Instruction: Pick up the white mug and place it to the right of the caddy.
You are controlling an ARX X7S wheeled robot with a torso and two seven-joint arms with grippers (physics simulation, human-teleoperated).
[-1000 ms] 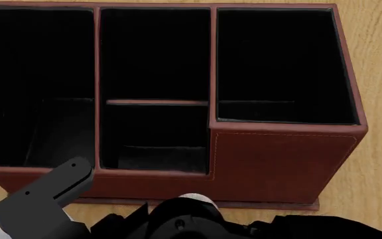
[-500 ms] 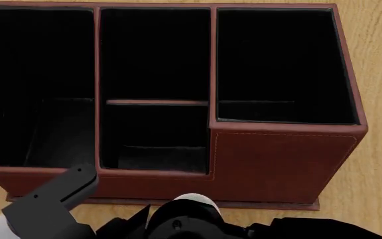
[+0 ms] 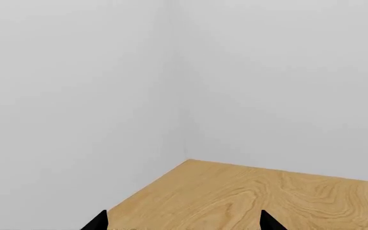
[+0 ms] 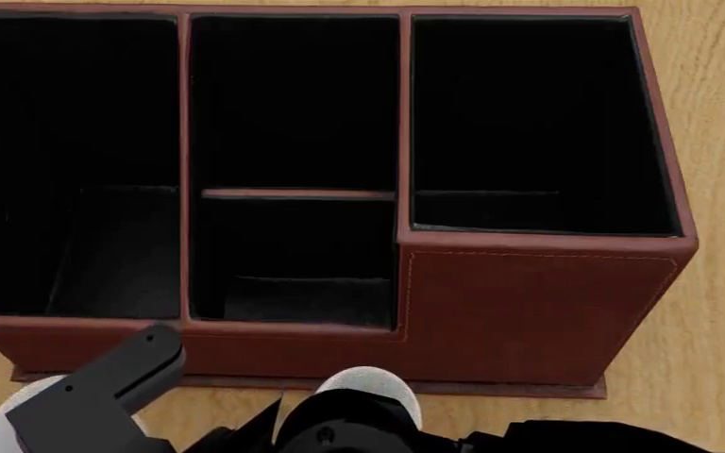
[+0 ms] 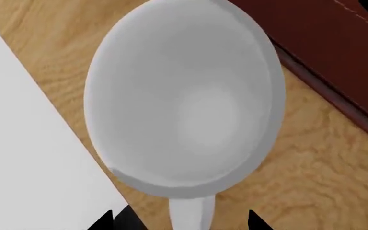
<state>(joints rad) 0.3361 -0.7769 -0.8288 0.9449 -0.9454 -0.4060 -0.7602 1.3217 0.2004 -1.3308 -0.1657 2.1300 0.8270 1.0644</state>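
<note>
Your right gripper [image 5: 178, 221] straddles the handle of the glossy white mug [image 5: 184, 96], jaws apart, on grained wood just near of the reddish-brown leather-look caddy [image 4: 532, 311]. Left jaws spread, empty.

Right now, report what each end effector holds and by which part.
Nothing is held. The right end effector straddles the white mug's handle without touching; the left end effector is empty.
</note>
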